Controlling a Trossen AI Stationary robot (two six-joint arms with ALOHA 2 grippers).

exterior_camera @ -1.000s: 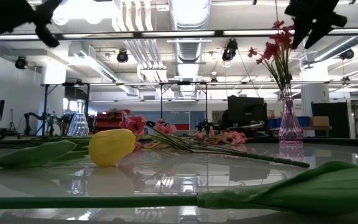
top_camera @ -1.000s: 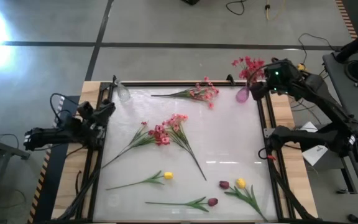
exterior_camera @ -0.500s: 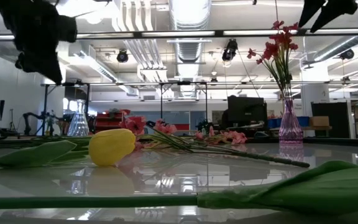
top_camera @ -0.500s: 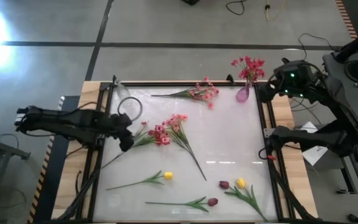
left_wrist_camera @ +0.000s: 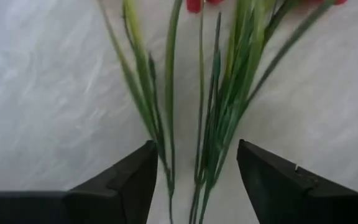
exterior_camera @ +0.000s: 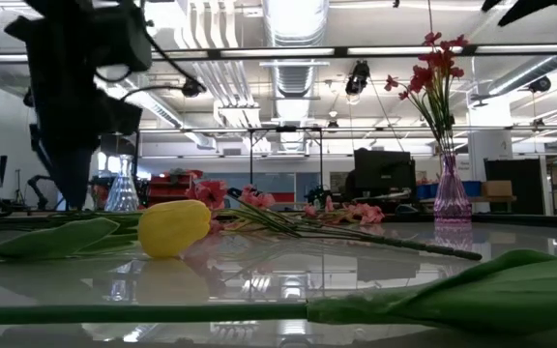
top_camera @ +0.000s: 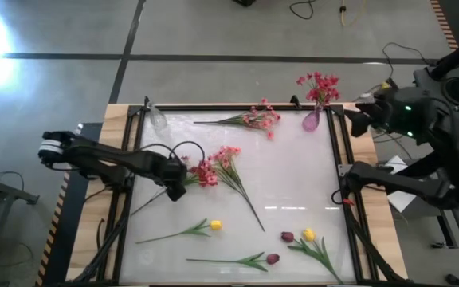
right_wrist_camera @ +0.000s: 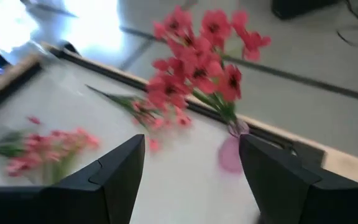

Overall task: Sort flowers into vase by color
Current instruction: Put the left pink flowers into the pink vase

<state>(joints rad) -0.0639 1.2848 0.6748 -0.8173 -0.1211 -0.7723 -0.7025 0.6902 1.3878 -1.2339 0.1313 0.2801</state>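
Observation:
A red blossom spray [top_camera: 205,172] lies at the table's middle left, its green stem [left_wrist_camera: 201,124] running toward the near left. My left gripper [top_camera: 182,178] is low over that stem, open, with one finger on either side of the stems and leaves [left_wrist_camera: 194,168]. A purple vase [top_camera: 311,121] at the far right corner holds red flowers [top_camera: 317,83]. My right gripper [right_wrist_camera: 191,168] hangs open and empty past the table's right edge [top_camera: 360,119], facing the vase [right_wrist_camera: 230,152].
A clear vase [top_camera: 158,119] stands at the far left corner. Pink sprays lie at the far middle [top_camera: 253,119] and the centre [top_camera: 229,155]. Yellow tulips [top_camera: 216,226] [top_camera: 309,234] and maroon buds [top_camera: 287,237] [top_camera: 272,258] lie along the near edge.
My left gripper has swung from the table's left edge toward the right and down, to the red spray's stem. My right gripper has drawn back from the purple vase toward the right, past the table's edge. The red flowers stay in the vase.

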